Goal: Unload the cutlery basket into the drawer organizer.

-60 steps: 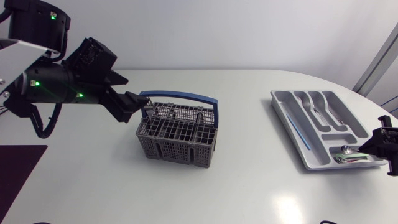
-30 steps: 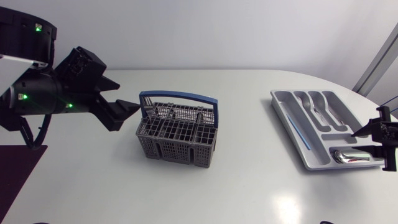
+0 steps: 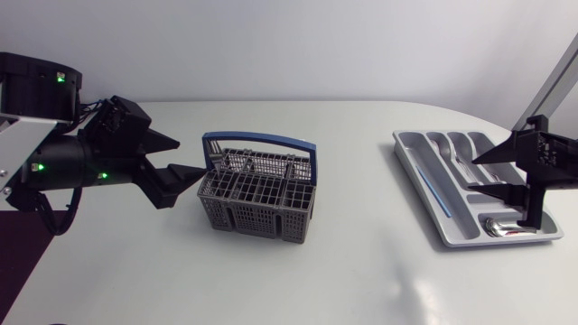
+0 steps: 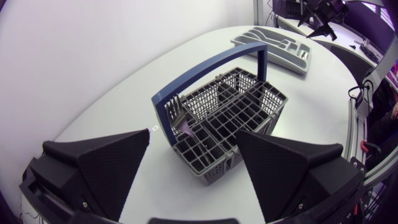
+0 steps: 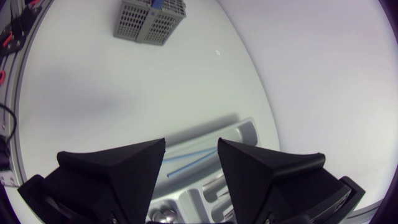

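Observation:
The grey cutlery basket (image 3: 257, 199) with a blue handle (image 3: 262, 139) stands mid-table. My left gripper (image 3: 194, 159) hovers open just beside its left end, holding nothing. In the left wrist view the basket (image 4: 227, 118) lies just ahead of the open fingers (image 4: 112, 158), and a few cutlery pieces (image 4: 180, 124) show at its near end. At the right, my right gripper (image 3: 471, 173) hangs open above the grey drawer organizer (image 3: 424, 171). A spoon (image 3: 502, 226) lies in the organizer's nearest compartment. The right wrist view looks down on the organizer (image 5: 239, 132) between open fingers (image 5: 124, 163).
More spoons (image 3: 454, 150) and a thin blue piece (image 3: 431, 188) lie in the organizer's other slots. The organizer sits close to the table's right edge. Bare white table (image 3: 361, 253) spreads between basket and organizer. The basket (image 5: 149, 18) shows far ahead in the right wrist view.
My right gripper opened, left the spoon in the nearest compartment, then rose and swung over the organizer. My left arm sank a little beside the basket, still open.

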### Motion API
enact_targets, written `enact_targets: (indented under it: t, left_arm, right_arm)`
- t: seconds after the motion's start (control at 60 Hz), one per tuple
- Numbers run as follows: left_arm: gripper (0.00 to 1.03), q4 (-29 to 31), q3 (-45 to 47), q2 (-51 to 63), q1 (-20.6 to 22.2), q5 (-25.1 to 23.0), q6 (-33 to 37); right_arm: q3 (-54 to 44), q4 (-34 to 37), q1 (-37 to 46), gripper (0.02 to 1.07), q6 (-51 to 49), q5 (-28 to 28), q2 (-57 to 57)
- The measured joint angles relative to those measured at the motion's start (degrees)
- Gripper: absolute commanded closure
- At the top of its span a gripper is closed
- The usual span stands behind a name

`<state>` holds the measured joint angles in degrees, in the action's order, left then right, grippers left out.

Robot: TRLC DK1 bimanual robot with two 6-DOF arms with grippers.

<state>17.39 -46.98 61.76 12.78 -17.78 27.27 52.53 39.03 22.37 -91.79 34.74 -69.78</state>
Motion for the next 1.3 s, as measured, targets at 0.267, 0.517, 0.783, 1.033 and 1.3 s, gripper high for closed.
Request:
enact_targets:
  t: [0.267, 0.517, 0.783, 1.033, 1.3]
  left_arm:
    - [0.07, -4.9, 3.3, 0.0, -3.6, -4.3, 1.9]
    - [0.07, -9.5, 6.3, 0.1, -6.1, -8.0, 4.1]
    - [0.1, -15.1, 6.3, 2.6, -6.7, -10.3, 5.6]
    - [0.12, -16.9, 6.5, 5.2, -6.7, -12.7, 6.0]
    - [0.15, -18.0, 7.0, 5.5, -6.7, -15.2, 6.0]
  right_arm:
    - [-5.2, -7.7, -27.4, 0.43, 28.2, -6.1, 9.2]
    - [-6.1, -18.4, -49.9, 0.43, 47.2, -17.5, 8.7]
    - [-6.1, -24.3, -56.4, 0.43, 55.3, -20.7, 2.7]
    - [-4.5, -30.3, -59.5, 0.43, 61.3, -23.0, -2.2]
    - [-2.1, -38.1, -63.6, 0.43, 67.8, -25.0, -8.8]
